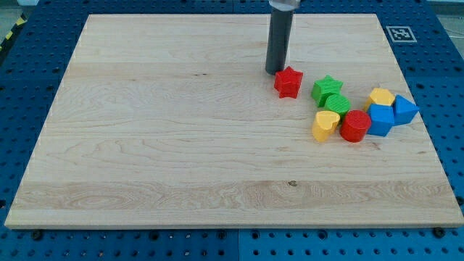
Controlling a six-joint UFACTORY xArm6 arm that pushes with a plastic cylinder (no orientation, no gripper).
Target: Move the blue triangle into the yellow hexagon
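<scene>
The blue triangle (404, 110) lies at the view's right, touching the yellow hexagon (381, 97) on its upper left and the blue cube (380, 119) on its left. My tip (275, 71) stands at the upper middle of the board, just left of and above the red star (288, 82). The tip is far to the left of the blue triangle, with the other blocks between them.
A green star (327, 88) and a green block (337, 104) sit right of the red star. A yellow heart (325, 125) and a red cylinder (355, 125) lie below them. The wooden board (181, 130) rests on a blue pegboard table.
</scene>
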